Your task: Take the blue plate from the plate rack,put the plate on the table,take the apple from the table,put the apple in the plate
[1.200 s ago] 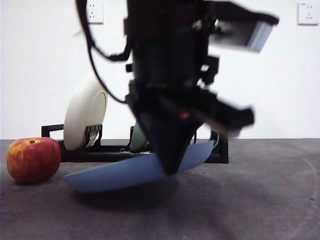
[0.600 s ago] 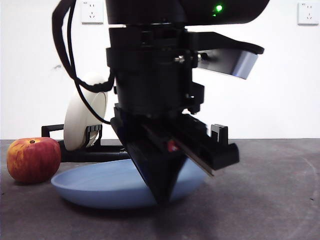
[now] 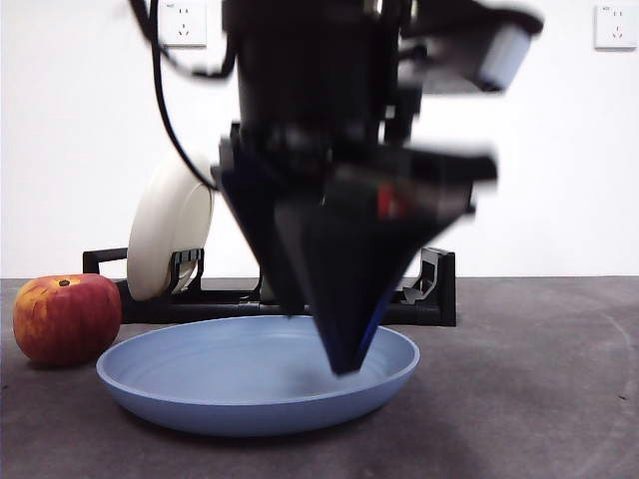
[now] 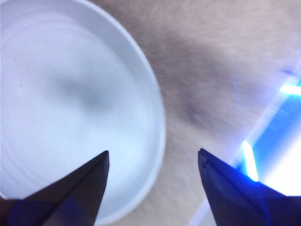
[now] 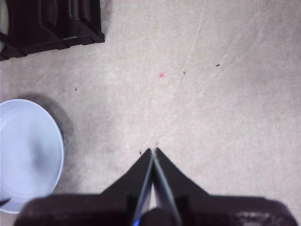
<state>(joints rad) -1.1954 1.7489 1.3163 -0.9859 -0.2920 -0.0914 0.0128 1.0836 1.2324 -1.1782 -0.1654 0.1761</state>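
Note:
The blue plate [image 3: 200, 371] lies flat on the table [image 3: 539, 379], in front of the plate rack [image 3: 222, 297]. My left gripper [image 4: 153, 151] hangs open just over the plate's [image 4: 70, 94] right-hand rim, one jaw above the plate and the other above the table, holding nothing. In the front view this gripper [image 3: 344, 361] is the big dark wedge pointing down into the plate. The apple [image 3: 67, 317] rests on the table, close beside the plate's left edge. My right gripper [image 5: 153, 151] is shut and empty, over bare table away from the plate [image 5: 26, 150].
A cream-white plate [image 3: 165, 235] stands upright in the rack's left slots. The rack's end [image 5: 51, 23] shows in the right wrist view. Bare table stretches to the right of the blue plate.
The blue plate went from tilted in my left gripper to lying flat on the table. The left gripper let go of it, opened and moved slightly sideways.

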